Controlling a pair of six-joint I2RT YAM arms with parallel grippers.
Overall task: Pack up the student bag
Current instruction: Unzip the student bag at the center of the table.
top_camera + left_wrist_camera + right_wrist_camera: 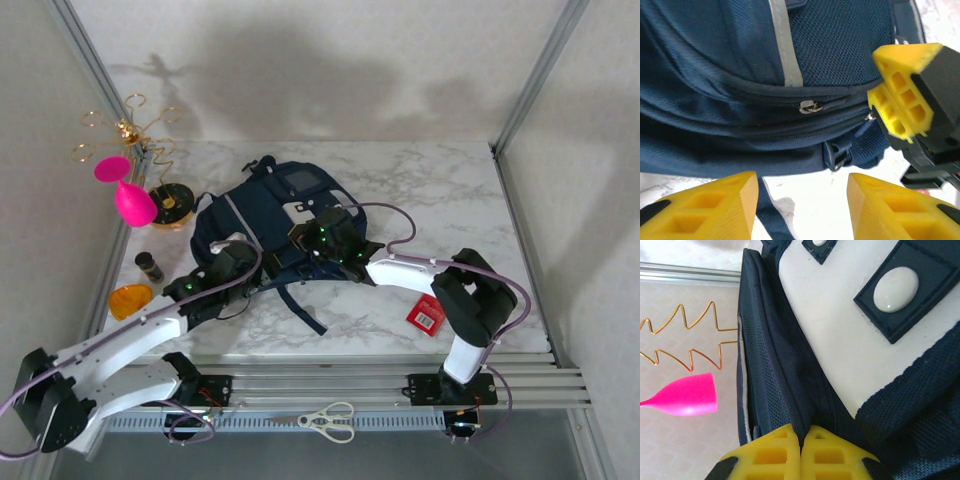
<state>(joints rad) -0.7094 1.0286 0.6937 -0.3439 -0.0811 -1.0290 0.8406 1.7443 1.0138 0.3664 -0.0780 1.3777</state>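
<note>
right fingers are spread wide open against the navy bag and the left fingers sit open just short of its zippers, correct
No: the right wrist view shows the right fingers pressed shut against the student bag, not spread. The left fingers do sit open just short of its zippers.

Bright diffuse overhead light is casting soft shadows on the back wall; close wrist-view foregrounds are blurring slightly.
</note>
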